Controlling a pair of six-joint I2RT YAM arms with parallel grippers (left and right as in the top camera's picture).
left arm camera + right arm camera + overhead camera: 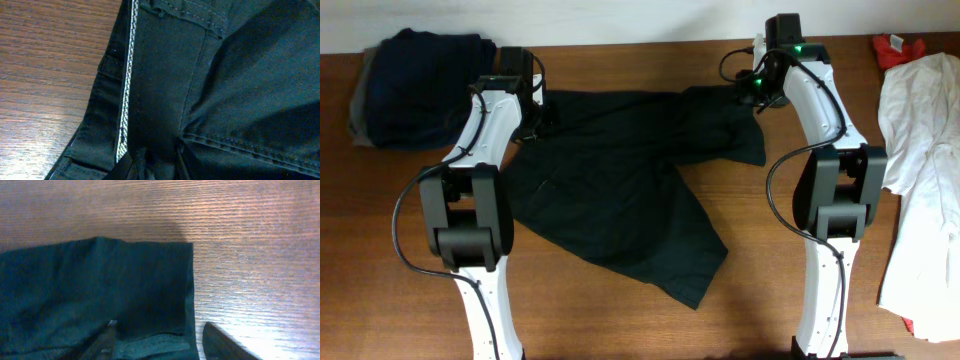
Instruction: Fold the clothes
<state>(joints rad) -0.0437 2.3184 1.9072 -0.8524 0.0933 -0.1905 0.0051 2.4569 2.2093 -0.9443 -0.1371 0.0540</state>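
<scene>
A large, wrinkled black cloth garment [620, 190] lies spread across the middle of the brown wooden counter [600, 320], one part trailing toward the near edge. The two arms stand either side of it and reach in to its far corners.

The left hand [152, 170] is at the black garment's far left corner. Its fingers are drawn nearly together, with a bunch of the dark fabric gathered between them. A stitched seam and a thin pale edging strip [127, 75] run away from the grip.

The right hand [160, 342] is at the black garment's far right corner. Its two fingers stand well apart on either side of the hemmed edge. One finger [107, 340] is over the cloth and the other [225, 347] is over bare wood just beside the hem, so nothing is pinched.

Left of the black garment sits a folded navy pile [420, 75] with grey cloth under it. Well to the right of the black garment lies a long white garment [920, 150], with a small red cloth piece [895, 48] at its far end.
</scene>
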